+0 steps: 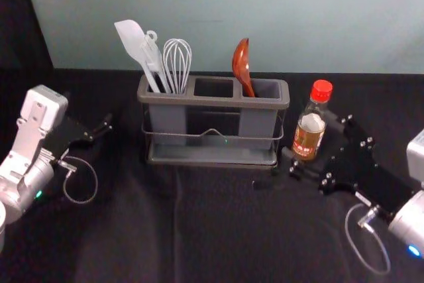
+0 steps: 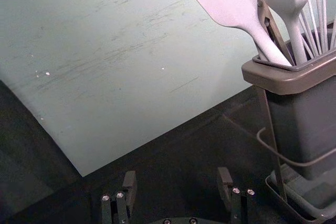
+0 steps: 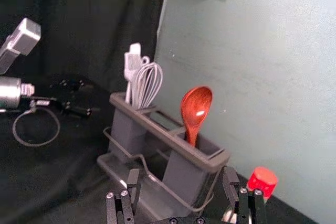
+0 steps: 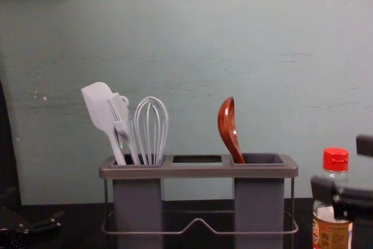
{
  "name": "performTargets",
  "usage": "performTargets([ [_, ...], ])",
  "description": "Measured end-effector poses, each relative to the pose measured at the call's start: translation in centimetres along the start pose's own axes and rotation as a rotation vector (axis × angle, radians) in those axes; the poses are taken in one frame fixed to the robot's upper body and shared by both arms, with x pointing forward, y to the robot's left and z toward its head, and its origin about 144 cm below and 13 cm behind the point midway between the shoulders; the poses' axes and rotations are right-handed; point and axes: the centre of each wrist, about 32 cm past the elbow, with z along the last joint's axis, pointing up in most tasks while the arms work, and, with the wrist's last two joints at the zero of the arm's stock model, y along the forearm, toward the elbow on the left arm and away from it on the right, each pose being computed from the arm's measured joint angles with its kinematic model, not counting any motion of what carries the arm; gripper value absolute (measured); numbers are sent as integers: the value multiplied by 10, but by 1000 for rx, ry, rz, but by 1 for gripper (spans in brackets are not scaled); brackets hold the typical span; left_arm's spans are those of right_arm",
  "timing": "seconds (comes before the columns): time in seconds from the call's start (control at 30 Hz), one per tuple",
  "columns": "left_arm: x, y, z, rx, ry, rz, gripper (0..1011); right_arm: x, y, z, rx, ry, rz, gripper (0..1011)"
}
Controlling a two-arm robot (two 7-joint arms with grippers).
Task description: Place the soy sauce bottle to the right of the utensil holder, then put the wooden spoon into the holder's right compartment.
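The utensil holder (image 1: 213,102) stands mid-table. The wooden spoon (image 1: 242,67) leans upright in its right compartment, bowl up; the chest view also has the spoon (image 4: 229,127) there. Right of the holder, apart from it, the red-capped soy sauce bottle (image 1: 309,134) stands upright. My right gripper (image 1: 308,138) is open close by the bottle; in its wrist view the right gripper (image 3: 181,179) has one finger partly in front of the bottle (image 3: 262,180). My left gripper (image 1: 99,130) is open and empty, left of the holder; its wrist view has the left gripper (image 2: 177,178).
A white spatula (image 1: 134,44), a brush and a whisk (image 1: 177,64) stand in the holder's left compartment. A pale wall (image 4: 186,39) rises behind the table. The black cloth (image 1: 179,230) stretches in front of the holder.
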Motion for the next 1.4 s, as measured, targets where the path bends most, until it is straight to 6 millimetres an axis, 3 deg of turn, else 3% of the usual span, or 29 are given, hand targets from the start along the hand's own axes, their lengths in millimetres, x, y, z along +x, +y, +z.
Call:
performTargets([
  [0.57, 0, 0, 0, 0, 0, 0, 1005, -19, -4, -40, -45, 96, 41, 1002],
  [1.03, 0, 0, 0, 0, 0, 0, 1005, -40, -3, -73, -79, 181, -109, 1002],
  [1.4, 0, 0, 0, 0, 0, 0, 1005, -43, -3, -84, -40, 187, -194, 1002],
])
